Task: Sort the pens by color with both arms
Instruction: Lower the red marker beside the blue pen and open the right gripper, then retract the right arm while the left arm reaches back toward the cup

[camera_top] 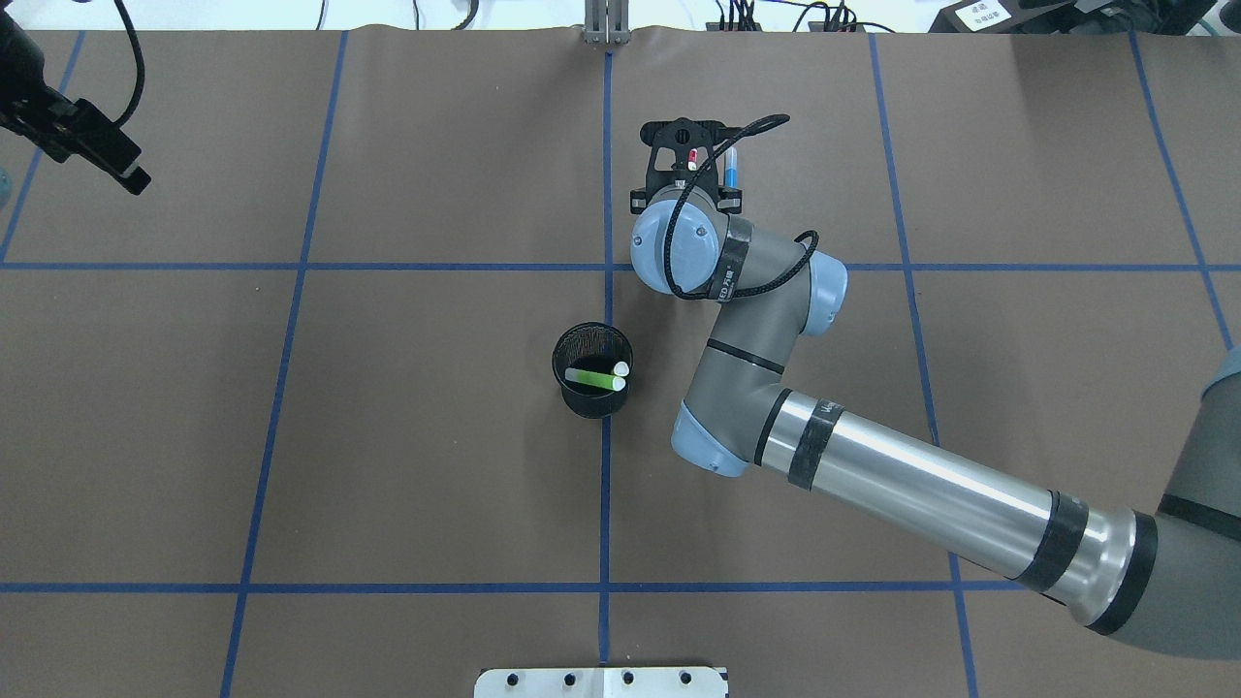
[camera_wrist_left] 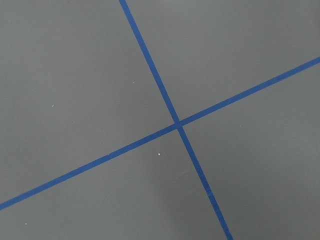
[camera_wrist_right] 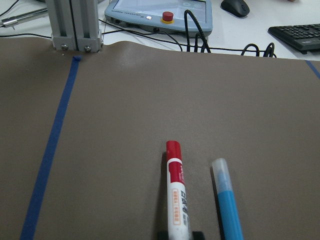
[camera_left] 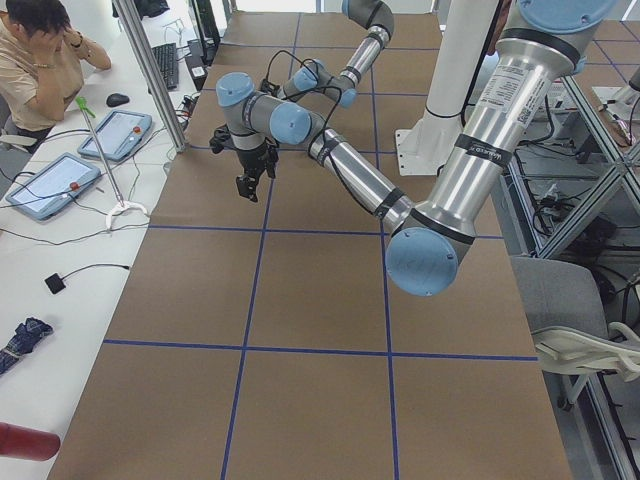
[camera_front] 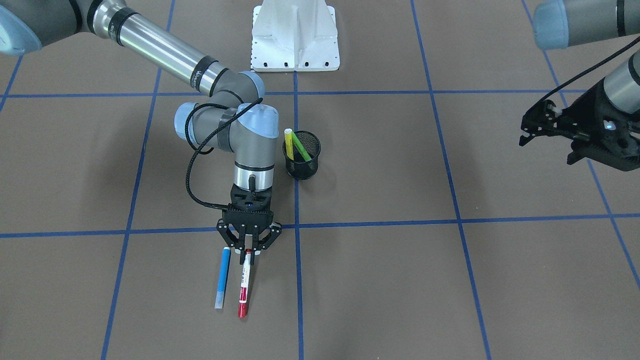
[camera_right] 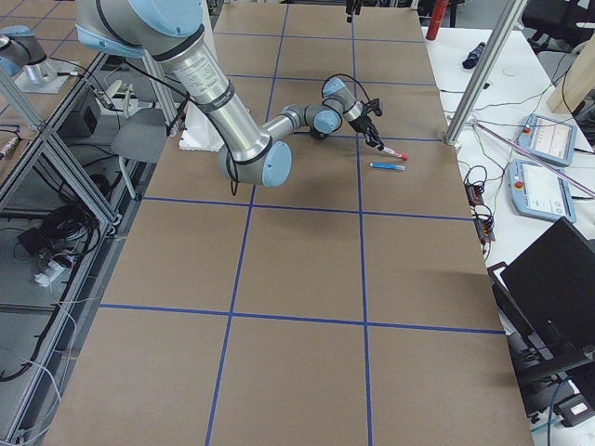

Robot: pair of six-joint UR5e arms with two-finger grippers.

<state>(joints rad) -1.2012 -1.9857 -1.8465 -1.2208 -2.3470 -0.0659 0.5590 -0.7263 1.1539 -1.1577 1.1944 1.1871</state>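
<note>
The red pen [camera_front: 244,285] with a white labelled barrel lies on the brown mat, and the blue pen [camera_front: 222,277] lies parallel beside it. My right gripper [camera_front: 247,250] points down over the red pen's near end. In the right wrist view its fingertips [camera_wrist_right: 163,234] press both sides of the red pen [camera_wrist_right: 177,200], with the blue pen [camera_wrist_right: 227,200] just to the right. The yellow pen [camera_front: 289,142] and green pen [camera_front: 301,146] stand in the black mesh cup [camera_front: 303,162]. My left gripper [camera_front: 546,151] hangs open above the mat, far to the side, holding nothing.
The white pedestal base [camera_front: 295,35] stands at the robot's edge of the table. Blue tape lines [camera_wrist_left: 177,124] cross the mat. An aluminium post [camera_wrist_right: 75,25] and a teach pendant [camera_wrist_right: 160,15] stand beyond the far edge. A person [camera_left: 40,50] sits at the side desk.
</note>
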